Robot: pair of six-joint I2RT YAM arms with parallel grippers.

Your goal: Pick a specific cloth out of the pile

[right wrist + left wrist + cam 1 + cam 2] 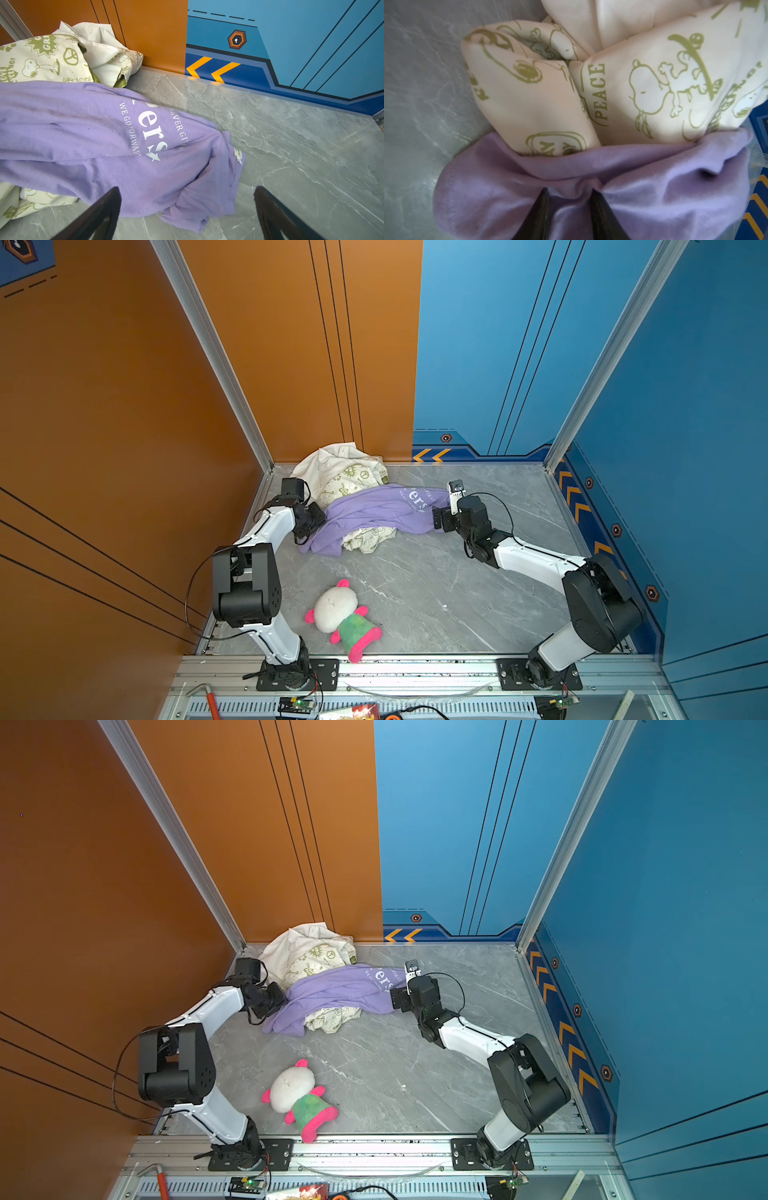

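**Purple cloth held at one end, open gripper waiting at the other**

The cloth [374, 510] is a soft purple T-shirt. It lies stretched across the worktop [436, 593], draped over the front of the pile [340, 472] near the back corner. Its long side runs from one arm to the other in both top views.

The left gripper [569, 207] is pinched on a fold at the cloth's left end. In the left wrist view purple fabric bunches up between its dark fingers [600, 207]. The right gripper [187, 207] is spread wide and holds nothing. It sits right at the cloth's right end, with that crumpled end lying between its fingers [104, 207]. So both arms are close, each at its own end, and the cloth lies straight in front of the right gripper.

White writing on the cloth reads "WE GO FORWAR", "NEVER GIV" and big letters "ers". A small white tag [238, 154] sits at the hem. The cream cloth [633, 83] under it has green doodles and the words "PEACE" and "LOVE".

A plush toy [343, 616] lies well apart, near the front.
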